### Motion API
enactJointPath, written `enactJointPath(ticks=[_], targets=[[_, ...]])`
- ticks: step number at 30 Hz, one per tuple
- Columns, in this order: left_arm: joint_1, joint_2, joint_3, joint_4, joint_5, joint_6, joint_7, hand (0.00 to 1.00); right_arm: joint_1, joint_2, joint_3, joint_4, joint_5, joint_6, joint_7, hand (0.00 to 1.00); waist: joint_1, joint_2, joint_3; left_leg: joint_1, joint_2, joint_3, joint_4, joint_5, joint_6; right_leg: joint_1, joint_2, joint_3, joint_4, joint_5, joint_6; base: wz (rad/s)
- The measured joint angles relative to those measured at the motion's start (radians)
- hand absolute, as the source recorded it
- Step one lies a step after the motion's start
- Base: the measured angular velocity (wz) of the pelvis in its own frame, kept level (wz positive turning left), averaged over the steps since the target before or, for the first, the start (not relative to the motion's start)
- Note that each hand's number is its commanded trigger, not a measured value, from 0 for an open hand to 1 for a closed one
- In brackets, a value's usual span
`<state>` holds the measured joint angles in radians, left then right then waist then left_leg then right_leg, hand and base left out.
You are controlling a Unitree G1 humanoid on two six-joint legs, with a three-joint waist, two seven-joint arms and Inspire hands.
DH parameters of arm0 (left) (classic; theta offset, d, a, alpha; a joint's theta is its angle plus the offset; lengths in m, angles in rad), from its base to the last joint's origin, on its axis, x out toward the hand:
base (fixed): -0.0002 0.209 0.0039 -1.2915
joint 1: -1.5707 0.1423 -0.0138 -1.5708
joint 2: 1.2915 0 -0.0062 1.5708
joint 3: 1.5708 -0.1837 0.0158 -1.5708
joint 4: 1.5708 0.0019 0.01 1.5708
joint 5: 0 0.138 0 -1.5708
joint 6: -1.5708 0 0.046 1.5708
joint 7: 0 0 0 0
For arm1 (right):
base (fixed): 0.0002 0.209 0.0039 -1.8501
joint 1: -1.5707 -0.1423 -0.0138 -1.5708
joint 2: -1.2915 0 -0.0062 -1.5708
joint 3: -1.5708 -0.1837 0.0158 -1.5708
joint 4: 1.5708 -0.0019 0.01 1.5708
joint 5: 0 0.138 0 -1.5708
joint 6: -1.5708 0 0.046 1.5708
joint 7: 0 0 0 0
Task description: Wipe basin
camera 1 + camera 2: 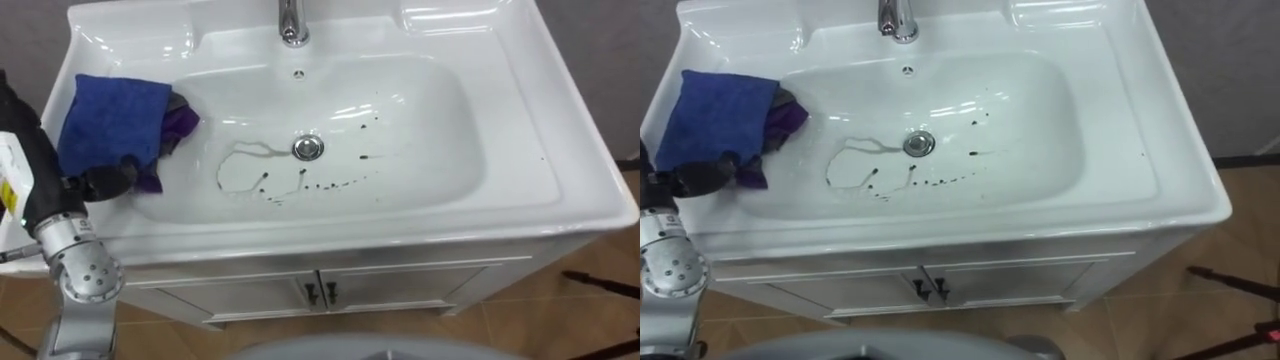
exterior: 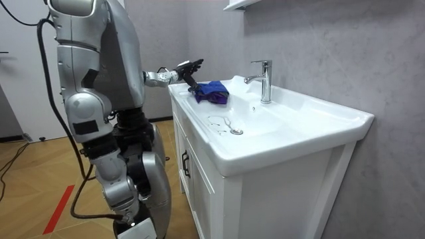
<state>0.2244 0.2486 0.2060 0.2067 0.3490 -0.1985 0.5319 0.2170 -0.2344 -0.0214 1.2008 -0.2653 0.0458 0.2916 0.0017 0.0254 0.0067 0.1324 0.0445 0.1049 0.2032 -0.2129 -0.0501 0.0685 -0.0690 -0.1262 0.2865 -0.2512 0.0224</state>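
Observation:
The white basin carries dark specks and a thin grey trail around the drain. A blue cloth with a purple fold lies bunched on the basin's left rim and hangs a little into the bowl. My left hand comes in from the lower left. Its dark thumb reaches over the cloth's near edge, while its fingers are held up off the cloth. The room view has the same hand stretched out over the cloth at the basin's far corner.
A chrome tap stands at the back centre of the basin. Below the rim are white cabinet doors with dark handles. I stand at the basin's front, near its middle, on a wooden floor.

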Motion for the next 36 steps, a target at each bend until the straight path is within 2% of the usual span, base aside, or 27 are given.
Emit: enactJointPath(ticks=[3,8,16,18,20,21,23,26,31,36], targets=[[-0.041,0.000,0.003,0.000,0.017,0.003,0.000,0.00,0.002,0.006,0.000,0.002,0.022,0.001,-0.018,0.00,-0.006,0.001,0.0056,-0.005,0.001,0.001,-0.001,0.000,0.000,-0.007,0.001,0.002,0.004,0.000,0.000,0.01],[-0.074,0.010,0.014,-0.025,0.017,0.003,0.002,0.00,0.004,0.011,0.000,0.010,0.031,0.004,-0.020,0.00,-0.017,0.010,-0.0001,-0.009,0.001,0.001,-0.005,0.000,0.001,-0.018,0.005,0.016,0.006,0.004,0.001,-0.04],[-0.076,0.010,0.018,-0.032,0.038,0.010,-0.001,0.00,0.000,0.023,0.000,0.040,0.043,0.022,-0.018,0.00,-0.023,0.009,-0.0012,-0.001,0.001,0.005,-0.005,0.000,0.001,-0.018,0.009,0.038,0.005,0.004,0.000,-0.07],[-0.075,0.009,0.018,-0.007,0.039,0.020,-0.014,0.00,0.001,0.023,-0.001,0.042,0.043,0.029,-0.017,0.00,-0.024,0.010,-0.0012,0.000,0.001,0.006,-0.005,0.000,0.001,-0.018,0.010,0.043,0.003,0.004,0.000,-0.03],[-0.075,0.009,0.015,0.048,0.047,0.047,-0.042,0.00,-0.009,0.022,-0.001,0.037,0.042,0.042,-0.015,0.00,-0.024,0.014,-0.0035,0.001,0.001,0.006,-0.005,0.000,0.001,-0.017,0.011,0.043,0.003,0.004,0.000,0.00],[-0.075,0.009,0.015,0.064,0.049,0.051,-0.049,0.00,-0.010,0.022,-0.001,0.037,0.043,0.042,-0.015,0.00,-0.024,0.014,-0.0037,0.001,0.001,0.006,-0.005,0.000,0.001,-0.016,0.011,0.043,0.003,0.004,-0.001,0.00],[-0.075,0.007,0.008,0.105,0.061,0.086,-0.077,0.00,-0.010,0.020,-0.001,0.033,0.042,0.042,-0.015,0.00,-0.024,0.015,-0.0037,0.001,0.001,0.006,-0.006,0.000,0.001,-0.016,0.011,0.043,0.004,0.005,-0.001,0.00],[-0.075,0.007,0.002,0.119,0.059,0.109,-0.095,0.00,-0.018,0.019,-0.002,0.028,0.043,0.043,-0.012,0.00,-0.025,0.016,-0.0037,0.001,0.001,0.005,-0.008,0.000,0.001,-0.016,0.011,0.041,0.003,0.005,-0.001,0.02],[-0.072,0.007,0.000,0.160,0.060,0.124,-0.103,0.00,-0.031,0.018,-0.002,0.026,0.054,0.045,-0.012,0.00,-0.024,0.021,-0.0070,0.004,0.001,0.006,-0.011,0.000,0.001,-0.013,0.012,0.042,0.004,0.005,-0.001,0.00],[-0.045,0.000,-0.005,0.166,0.061,0.136,-0.103,0.00,-0.029,0.020,-0.001,0.019,0.057,0.058,-0.018,0.00,-0.023,0.017,-0.0053,0.004,0.001,0.006,-0.012,0.000,0.001,-0.014,0.012,0.041,0.004,0.005,-0.001,0.00]])
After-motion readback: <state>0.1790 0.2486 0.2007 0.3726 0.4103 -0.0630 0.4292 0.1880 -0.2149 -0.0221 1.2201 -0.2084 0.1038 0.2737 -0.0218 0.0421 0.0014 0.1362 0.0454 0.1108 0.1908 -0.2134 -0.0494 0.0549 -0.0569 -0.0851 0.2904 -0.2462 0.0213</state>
